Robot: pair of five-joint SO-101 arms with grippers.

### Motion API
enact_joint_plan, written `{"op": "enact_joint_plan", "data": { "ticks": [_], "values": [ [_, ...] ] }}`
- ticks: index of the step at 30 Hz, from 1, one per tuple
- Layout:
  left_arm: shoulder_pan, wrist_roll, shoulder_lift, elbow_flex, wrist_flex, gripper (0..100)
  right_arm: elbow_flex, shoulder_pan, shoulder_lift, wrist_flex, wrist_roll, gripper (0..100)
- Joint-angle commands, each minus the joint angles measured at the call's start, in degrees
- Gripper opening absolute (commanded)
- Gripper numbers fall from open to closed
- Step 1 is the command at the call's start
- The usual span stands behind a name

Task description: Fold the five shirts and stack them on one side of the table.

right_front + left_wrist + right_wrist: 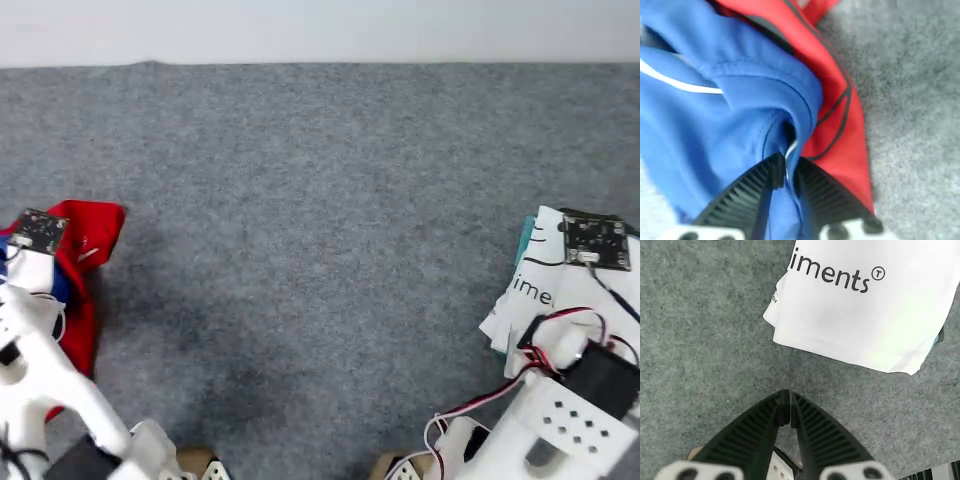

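The left hand is pinching a fold of the blue shirt; the right hand is hanging closed, empty, above the counter.

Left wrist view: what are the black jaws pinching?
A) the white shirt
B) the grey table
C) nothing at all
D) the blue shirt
D. In that view the left jaws are closed on a fold of the blue shirt, with the red shirt right next to it.
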Motion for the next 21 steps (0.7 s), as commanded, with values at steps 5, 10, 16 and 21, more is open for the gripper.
{"op": "enact_joint_plan", "data": {
  "ticks": [5,10,16,21],
  "values": [
    [4.9,0.3,-17.9,-0.2,8.4,0,-0.2,0.6,-1.1,2.3,-0.7,1.5],
    [8.8,5.8,-25.8,1.2,9.0,1,-0.2,0.6,-1.1,2.4,-0.7,1.5],
    [9.3,6.2,-28.5,8.1,8.1,13,-0.2,0.6,-1.1,2.4,-0.7,1.5],
    [9.4,5.9,-30.2,11.2,7.9,15,-0.2,0.6,-1.2,2.4,-0.7,1.5]
  ]
}}
